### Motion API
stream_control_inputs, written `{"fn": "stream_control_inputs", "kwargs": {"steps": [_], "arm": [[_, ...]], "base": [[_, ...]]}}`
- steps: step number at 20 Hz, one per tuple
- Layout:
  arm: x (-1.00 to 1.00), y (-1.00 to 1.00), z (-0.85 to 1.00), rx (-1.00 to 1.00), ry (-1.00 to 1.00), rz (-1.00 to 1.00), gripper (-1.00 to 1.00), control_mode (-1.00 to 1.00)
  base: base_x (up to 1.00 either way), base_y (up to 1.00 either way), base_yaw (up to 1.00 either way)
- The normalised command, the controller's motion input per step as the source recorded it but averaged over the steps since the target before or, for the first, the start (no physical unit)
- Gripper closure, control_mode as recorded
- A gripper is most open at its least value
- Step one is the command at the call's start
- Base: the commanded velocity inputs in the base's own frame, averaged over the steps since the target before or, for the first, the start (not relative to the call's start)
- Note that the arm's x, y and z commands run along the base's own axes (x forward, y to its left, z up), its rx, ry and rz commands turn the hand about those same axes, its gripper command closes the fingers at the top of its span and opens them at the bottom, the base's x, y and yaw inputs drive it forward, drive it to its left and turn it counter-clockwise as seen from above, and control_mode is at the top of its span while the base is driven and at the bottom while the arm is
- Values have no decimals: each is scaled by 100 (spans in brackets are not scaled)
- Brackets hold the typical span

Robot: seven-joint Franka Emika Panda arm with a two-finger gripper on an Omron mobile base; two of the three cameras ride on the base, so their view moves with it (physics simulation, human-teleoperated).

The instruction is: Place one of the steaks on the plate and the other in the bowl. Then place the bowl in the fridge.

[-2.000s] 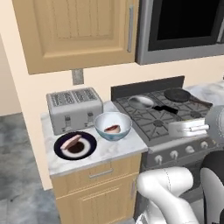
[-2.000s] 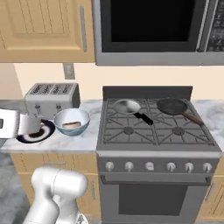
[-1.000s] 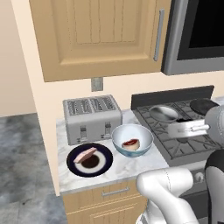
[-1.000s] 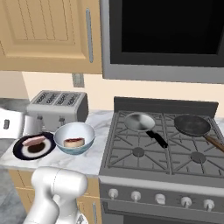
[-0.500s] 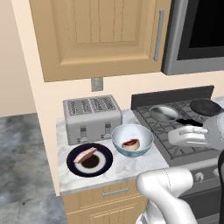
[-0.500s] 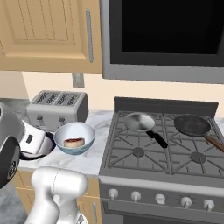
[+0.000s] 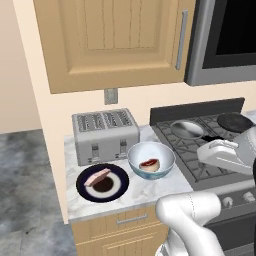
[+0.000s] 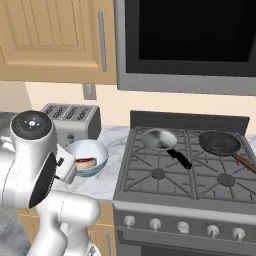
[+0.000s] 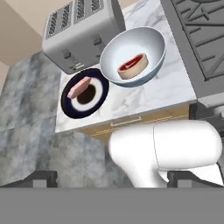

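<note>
We see the pale blue-white bowl (image 7: 151, 159) near the front edge of the marble surface (image 7: 150, 189), toward its stove-side end, with the dark red steak (image 7: 149, 163) lying inside it. The navy plate (image 7: 102, 183) sits just beside it at the front, nearer the surface's open end, carrying the pale pink steak (image 7: 97, 176) on its rim side. Behind both stands the toaster (image 7: 105, 135), against the back edge.

The hand view gives us the steaks most plainly: the red one (image 9: 132, 66) with its whitish fat rim in the bowl (image 9: 133, 56), the pink one (image 9: 79, 87) lying partly over the plate's (image 9: 85, 93) brownish centre. In that view the hand's (image 9: 112, 178) two tips stand spread as far apart as they go, with nothing between them.

The right base view alone shows most of the stovetop, with a silver pan (image 8: 160, 139) and a dark pan (image 8: 220, 143) on its back burners; there the arm covers the plate, and the bowl (image 8: 88, 157) shows partly behind it.
</note>
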Motion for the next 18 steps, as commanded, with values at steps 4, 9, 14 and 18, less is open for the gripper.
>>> {"fn": "stream_control_inputs", "kwargs": {"steps": [4, 9, 14, 18], "arm": [[43, -23, -26, 1, 0, 2, -100, -100], [44, -35, -23, 2, 15, 0, -100, -100], [44, -7, -31, 0, 8, -3, -100, -100], [36, 0, -34, 0, 0, 0, -100, -100]], "base": [[0, 0, 0], [0, 0, 0], [0, 0, 0], [0, 0, 0]]}}
